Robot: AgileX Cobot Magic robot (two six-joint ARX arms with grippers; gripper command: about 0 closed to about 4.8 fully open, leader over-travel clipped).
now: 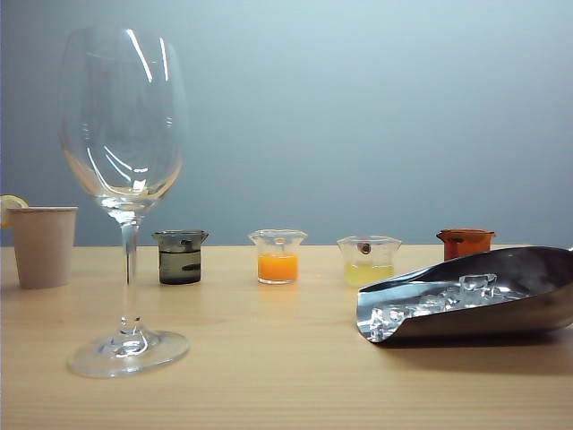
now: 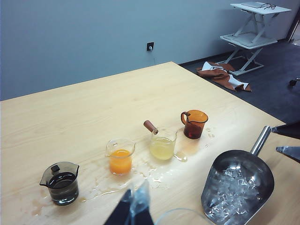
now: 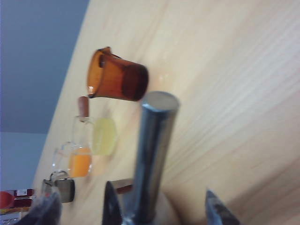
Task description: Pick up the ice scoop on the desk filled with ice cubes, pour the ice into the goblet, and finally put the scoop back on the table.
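A plain grey-blue wall (image 2: 70,42) with a small socket (image 2: 150,46) rises behind the counter, while beyond it a white adjustable stand (image 2: 251,35) and crumpled orange-white cloth (image 2: 224,77) sit on dark floor (image 2: 272,93).

Ice scoop (image 1: 474,300) handle cut off; left hand (image 2: 133,211) blurred.

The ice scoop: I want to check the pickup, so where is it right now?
In the exterior view the ice scoop lies on the table at front right, before the amber beaker, with the open right gripper just short of its handle.
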